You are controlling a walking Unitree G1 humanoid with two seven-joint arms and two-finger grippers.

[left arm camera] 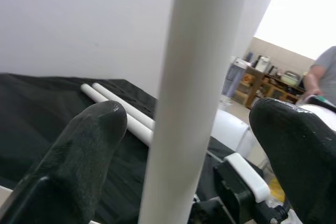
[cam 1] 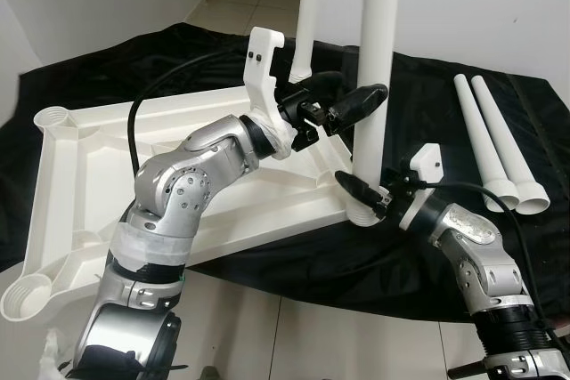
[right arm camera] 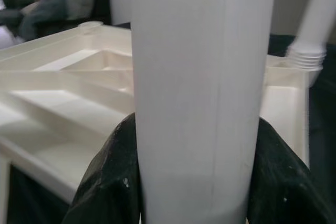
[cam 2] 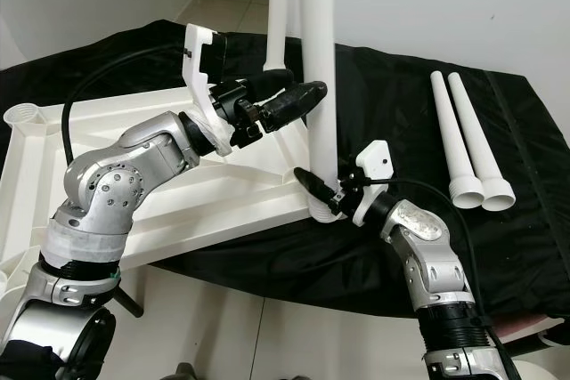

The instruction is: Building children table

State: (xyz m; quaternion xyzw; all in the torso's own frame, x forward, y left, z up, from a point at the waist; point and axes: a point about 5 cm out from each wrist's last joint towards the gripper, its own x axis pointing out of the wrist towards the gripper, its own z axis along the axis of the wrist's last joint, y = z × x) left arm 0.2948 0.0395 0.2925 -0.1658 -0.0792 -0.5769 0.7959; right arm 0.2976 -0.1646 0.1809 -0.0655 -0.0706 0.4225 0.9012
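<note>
Right gripper clamps upright leg; left gripper straddles it.

right tool | clamped on white leg | tabletop underside behind

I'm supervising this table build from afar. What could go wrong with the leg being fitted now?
1. The left hand straddles the leg with open fingers, so the leg might tip if the right hand, clamped low by the corner socket, slips.
2. The tabletop overhangs the black cloth and may shift under pressure.
</note>
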